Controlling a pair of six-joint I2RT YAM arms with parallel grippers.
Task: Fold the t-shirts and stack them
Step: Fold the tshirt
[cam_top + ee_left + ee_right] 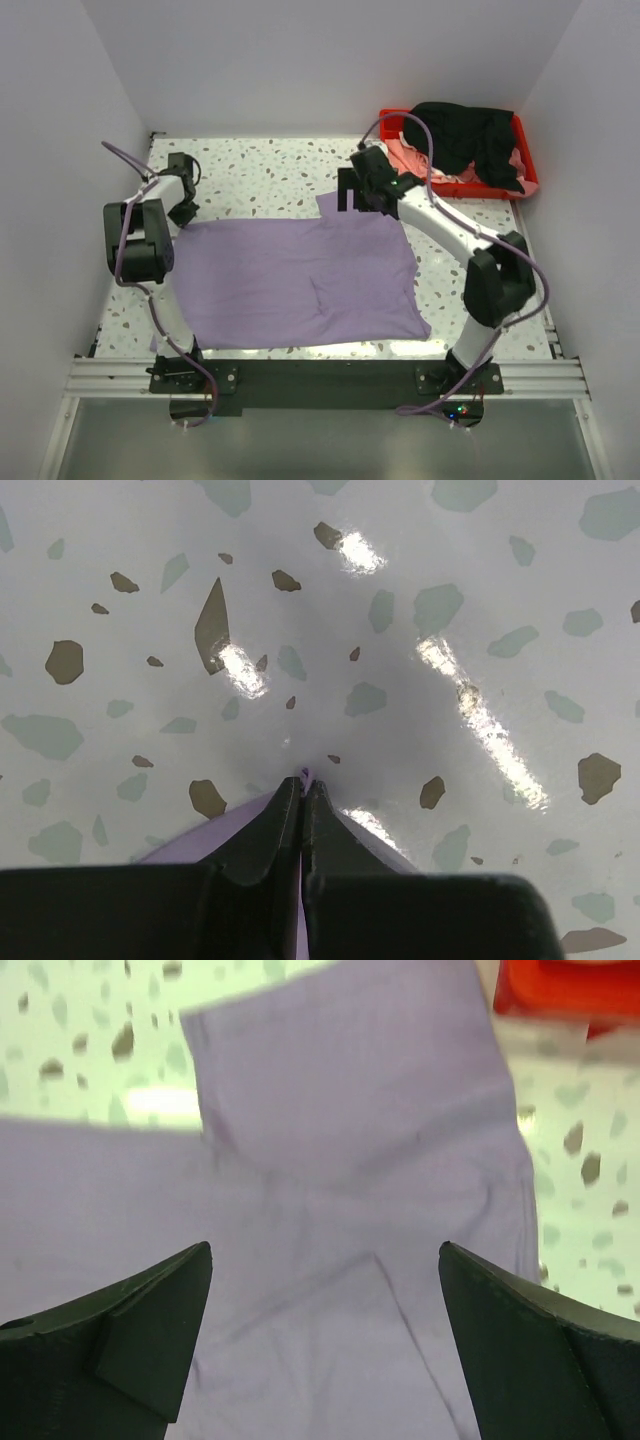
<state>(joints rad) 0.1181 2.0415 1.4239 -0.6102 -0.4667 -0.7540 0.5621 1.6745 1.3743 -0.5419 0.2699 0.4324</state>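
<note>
The lavender t-shirt (300, 280) lies spread flat in the middle of the table. My left gripper (183, 213) is down at its far left corner. In the left wrist view the left gripper (303, 778) is shut, with a sliver of lavender cloth (190, 842) pinched between its tips. My right gripper (348, 195) hovers over the shirt's far right part. Seen from the right wrist, that gripper (325, 1250) is open above the lavender t-shirt (330, 1160), touching nothing. The black t-shirt (465, 135) and the pale pink t-shirt (405, 155) lie crumpled in the tray.
A red plastic tray (530, 175) stands at the back right corner, and its edge (570, 990) shows in the right wrist view. Speckled tabletop (270, 170) is bare behind the shirt. White walls close in the table on three sides.
</note>
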